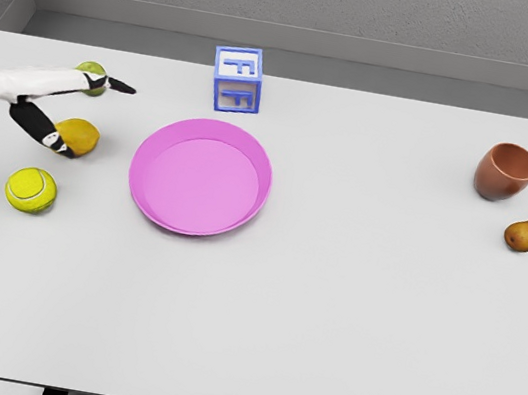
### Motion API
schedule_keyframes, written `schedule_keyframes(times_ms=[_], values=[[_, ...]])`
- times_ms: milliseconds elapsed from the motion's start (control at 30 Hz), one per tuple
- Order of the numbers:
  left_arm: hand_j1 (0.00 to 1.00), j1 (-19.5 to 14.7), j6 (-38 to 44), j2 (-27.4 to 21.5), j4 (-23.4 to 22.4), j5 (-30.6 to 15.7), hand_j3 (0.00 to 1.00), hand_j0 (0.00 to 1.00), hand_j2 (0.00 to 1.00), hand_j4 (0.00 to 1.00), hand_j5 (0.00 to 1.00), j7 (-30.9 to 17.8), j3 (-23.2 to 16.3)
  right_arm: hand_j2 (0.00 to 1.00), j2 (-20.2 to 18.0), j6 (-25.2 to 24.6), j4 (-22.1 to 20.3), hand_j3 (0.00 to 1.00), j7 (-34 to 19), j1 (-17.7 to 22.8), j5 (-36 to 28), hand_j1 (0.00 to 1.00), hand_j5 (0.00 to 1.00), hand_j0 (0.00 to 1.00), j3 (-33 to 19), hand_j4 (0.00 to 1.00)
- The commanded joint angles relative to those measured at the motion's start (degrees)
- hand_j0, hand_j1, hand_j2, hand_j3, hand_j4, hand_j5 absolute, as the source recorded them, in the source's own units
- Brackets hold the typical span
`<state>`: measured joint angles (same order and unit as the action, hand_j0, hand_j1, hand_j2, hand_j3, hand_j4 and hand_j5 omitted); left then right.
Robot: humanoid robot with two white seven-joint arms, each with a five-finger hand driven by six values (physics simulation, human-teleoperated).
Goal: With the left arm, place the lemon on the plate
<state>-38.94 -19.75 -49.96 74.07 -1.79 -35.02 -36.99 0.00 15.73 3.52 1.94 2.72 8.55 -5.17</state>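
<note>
The lemon (82,136), yellow-orange, lies on the white table left of the pink plate (201,176). My left hand (95,117) reaches in from the left edge, directly over the lemon. Its long fingers (110,85) stretch out straight above the far side of the fruit. The thumb (49,135) hangs down against the lemon's left side. The hand is open and the lemon rests on the table, about a hand's width from the plate's rim. The plate holds nothing. My right arm does not show.
A green fruit (89,70) is partly hidden behind my fingers. A tennis ball (31,189) lies in front of the lemon. A blue letter block (237,80) stands behind the plate. A brown cup (505,171) and a pear (523,233) sit far right.
</note>
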Motion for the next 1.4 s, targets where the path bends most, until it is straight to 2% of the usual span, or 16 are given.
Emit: schedule_keyframes(times_ms=[0,133,267,367,533,1367], values=[[1.00,0.00,0.15,-0.05,-1.03,-0.24,1.00,1.00,1.00,1.00,1.00,0.02,0.08,1.00,0.00,0.00,-0.01,1.00,-0.01,0.00,-0.02,1.00,1.00,1.00,-0.01,1.00],[1.00,0.09,0.07,-0.22,-1.74,-0.06,1.00,1.00,1.00,1.00,1.00,0.02,0.08,1.00,0.00,0.00,-0.01,1.00,-0.01,0.00,-0.02,1.00,1.00,1.00,-0.01,1.00],[0.90,0.44,0.07,-0.57,-1.91,-0.15,0.90,0.90,0.90,0.90,0.90,0.02,0.17,1.00,0.00,0.00,-0.01,1.00,-0.01,0.09,-0.02,1.00,1.00,1.00,-0.01,1.00],[0.88,0.44,0.07,-0.49,-3.58,0.29,0.88,0.88,0.88,0.88,0.88,0.02,0.08,1.00,0.00,0.00,-0.01,1.00,-0.01,0.00,-0.02,1.00,1.00,1.00,-0.01,1.00],[0.88,0.18,0.07,-0.22,-6.04,1.70,0.88,0.88,0.88,0.88,0.88,0.02,0.17,1.00,0.00,0.00,-0.01,1.00,-0.01,0.09,-0.02,1.00,1.00,1.00,-0.01,1.00],[0.88,0.09,0.07,3.03,-8.94,4.60,0.88,0.88,0.88,0.88,0.88,0.02,-0.19,1.00,0.00,0.00,-0.01,1.00,-0.01,0.00,-0.02,1.00,1.00,1.00,-0.01,1.00]])
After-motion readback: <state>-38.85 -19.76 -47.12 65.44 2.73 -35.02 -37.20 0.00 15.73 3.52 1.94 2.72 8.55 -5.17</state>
